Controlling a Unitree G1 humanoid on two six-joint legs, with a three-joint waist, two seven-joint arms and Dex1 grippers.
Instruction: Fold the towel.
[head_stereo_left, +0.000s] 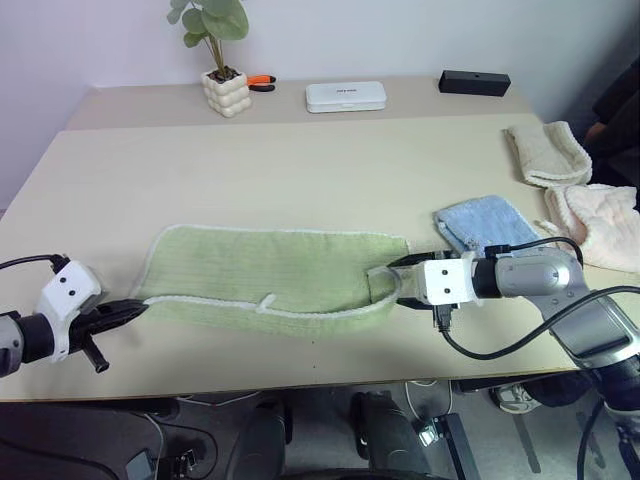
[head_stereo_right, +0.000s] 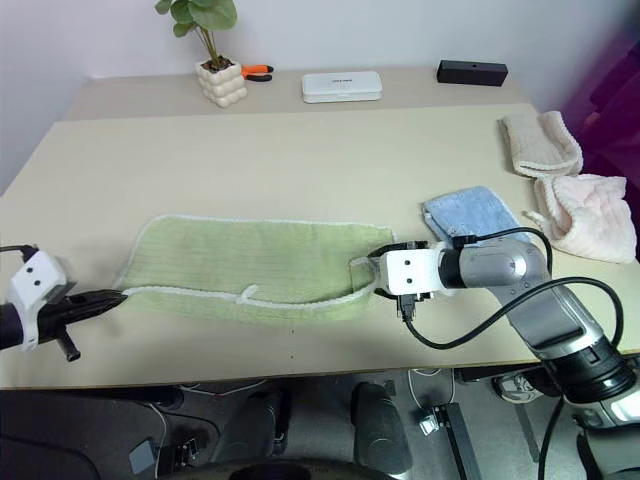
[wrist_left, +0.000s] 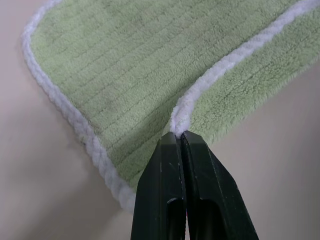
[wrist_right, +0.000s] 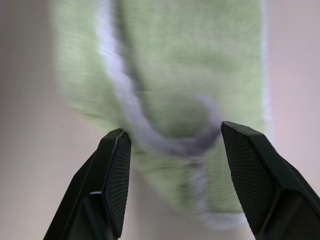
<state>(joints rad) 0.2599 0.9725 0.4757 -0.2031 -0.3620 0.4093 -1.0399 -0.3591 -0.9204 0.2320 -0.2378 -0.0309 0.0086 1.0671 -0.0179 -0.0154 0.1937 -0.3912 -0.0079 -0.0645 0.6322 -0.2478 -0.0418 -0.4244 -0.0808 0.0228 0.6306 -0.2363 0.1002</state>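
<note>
Green terry towel (head_stereo_left: 270, 270) lies folded lengthwise near the front edge of the beige counter (head_stereo_left: 300, 160), long axis running left to right, white stitched edge on top along the near side. Left gripper (head_stereo_left: 128, 311) is pinched tight on the white hem at the towel's left corner; the left wrist view shows the black fingers (wrist_left: 172, 170) closed with the hem bunched at the tips. Right gripper (head_stereo_left: 398, 277) sits at the towel's right end, jaws parted fairly wide around the looped hem, not clamped on it. Cloth looks soft, light and floppy, so it'll sag and drag; best grabbed at hem corners, both ends together. Light blue towel (head_stereo_left: 485, 225) lies just beyond the right gripper, cream towel (head_stereo_left: 545, 152) and pale pink towel (head_stereo_left: 600, 225) farther right, the pink one cut off. Right wrist view is blurred, so contact with the hem is hard to judge.
</note>
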